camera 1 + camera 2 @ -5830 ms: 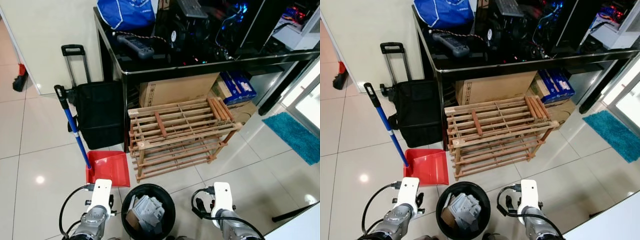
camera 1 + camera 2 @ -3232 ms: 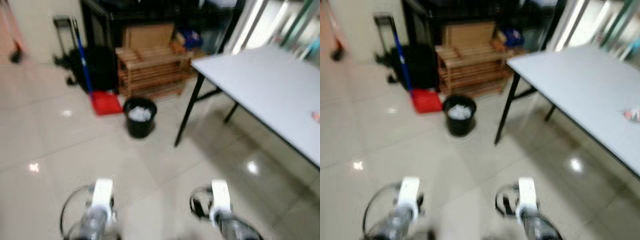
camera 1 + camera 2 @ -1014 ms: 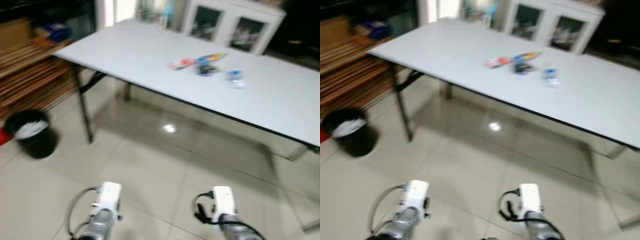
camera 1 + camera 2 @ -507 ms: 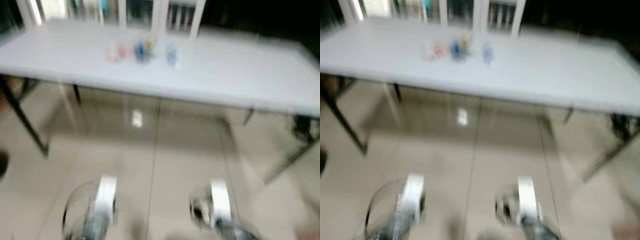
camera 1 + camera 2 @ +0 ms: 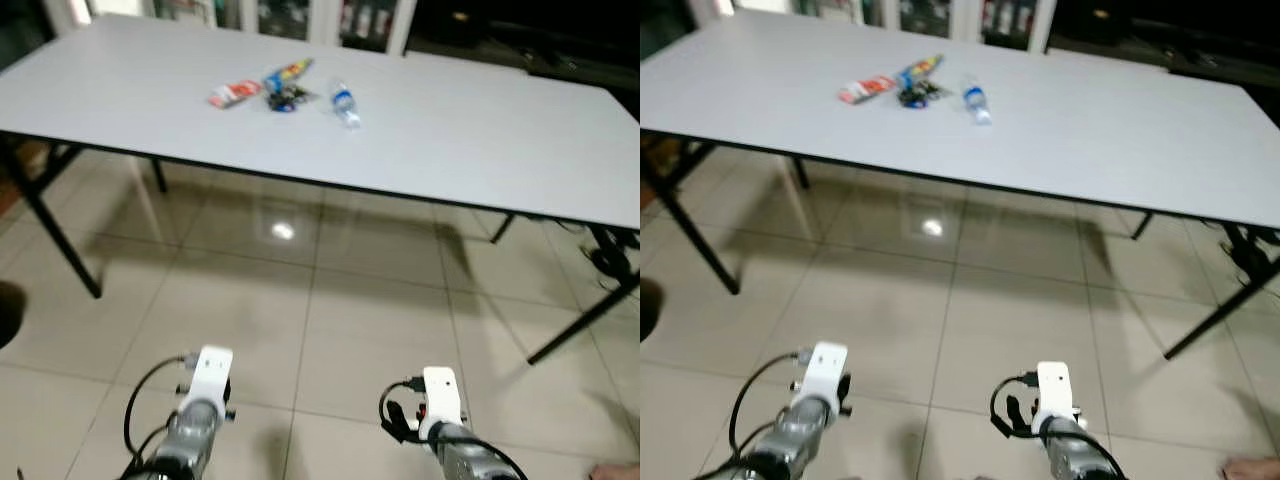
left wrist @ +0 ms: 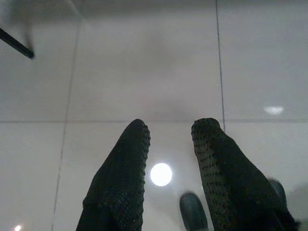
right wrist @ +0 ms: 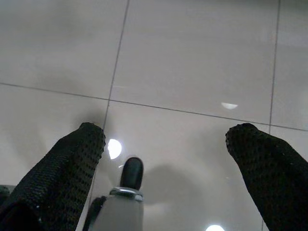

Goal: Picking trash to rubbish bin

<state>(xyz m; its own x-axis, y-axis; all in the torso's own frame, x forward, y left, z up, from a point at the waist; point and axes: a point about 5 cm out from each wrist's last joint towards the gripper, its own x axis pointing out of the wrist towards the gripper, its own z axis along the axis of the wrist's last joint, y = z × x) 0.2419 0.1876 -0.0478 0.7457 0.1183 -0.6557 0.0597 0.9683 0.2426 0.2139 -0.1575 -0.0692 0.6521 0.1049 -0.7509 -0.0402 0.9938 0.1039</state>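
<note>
Facing a long white surface (image 5: 480,120) from the head view: trash clustered just left of its centre, well out of reach, namely a red wrapper (image 5: 226,95), a colourful wrapper (image 5: 287,72), a dark tangle (image 5: 284,97) and a small clear bottle (image 5: 344,104) lying down.

Left wrist: left end effector (image 6: 166,134) empty, slightly spread, hanging over floor tiles.

Right wrist: right end effector (image 7: 166,137) spread wide, likewise empty, probably ready for pickup.

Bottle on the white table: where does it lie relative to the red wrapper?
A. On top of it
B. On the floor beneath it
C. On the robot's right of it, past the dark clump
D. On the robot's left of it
C: the bottle lies on the table to the right of the dark clump, and the red wrapper lies to the clump's left.
</note>
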